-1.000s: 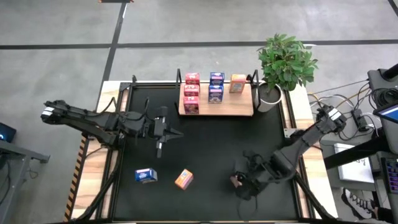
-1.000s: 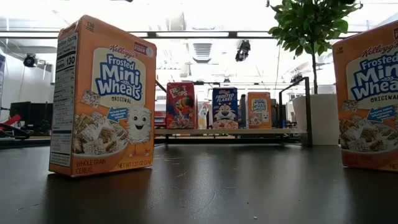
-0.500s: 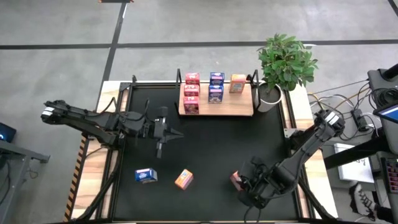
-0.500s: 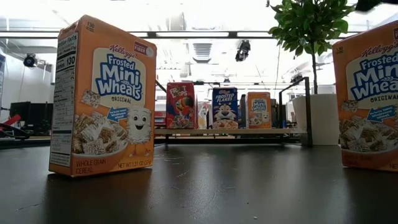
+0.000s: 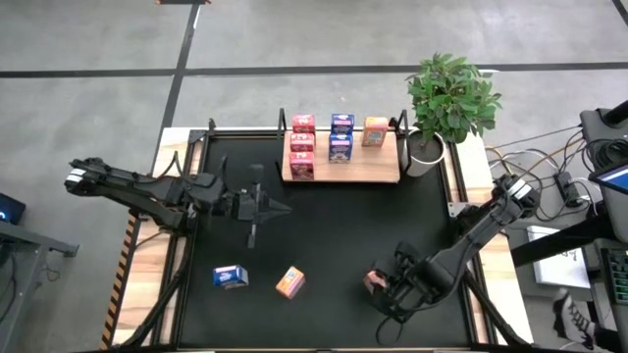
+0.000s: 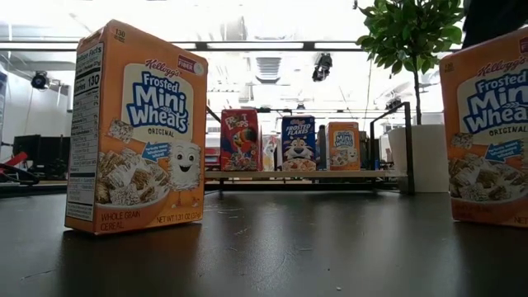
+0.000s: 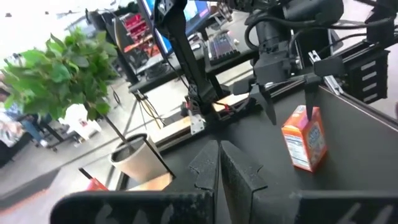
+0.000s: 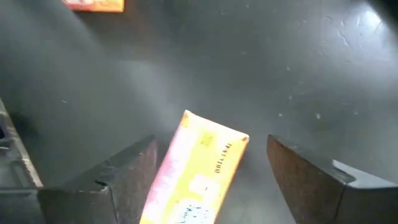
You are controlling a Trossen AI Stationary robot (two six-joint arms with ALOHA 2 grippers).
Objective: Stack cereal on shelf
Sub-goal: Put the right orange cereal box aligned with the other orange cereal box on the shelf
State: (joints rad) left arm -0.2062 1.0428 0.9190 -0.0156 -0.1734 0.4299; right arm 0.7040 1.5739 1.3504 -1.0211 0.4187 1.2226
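Note:
The shelf (image 5: 368, 169) is a light-wood board at the table's far side. Three red, two blue and one orange cereal box (image 5: 375, 130) stand on it. On the black table a blue box (image 5: 231, 277) and an orange box (image 5: 289, 282) rest near the front. A third orange box (image 5: 372, 280) stands upright on its base at the front right. It also shows in the right wrist view (image 8: 208, 165). My right gripper (image 8: 211, 146) is open above it, one finger on each side, not touching. My left gripper (image 5: 257, 208) is shut and empty, left of the table's middle.
A potted plant (image 5: 446, 98) in a white pot stands just right of the shelf at the far right corner. Black frame rails run along the table's left and right edges. Bare black tabletop lies between the shelf and the loose boxes.
My right gripper has come down over the upright orange box at the front right, its fingers staying open. It now shows at the top right of the low view.

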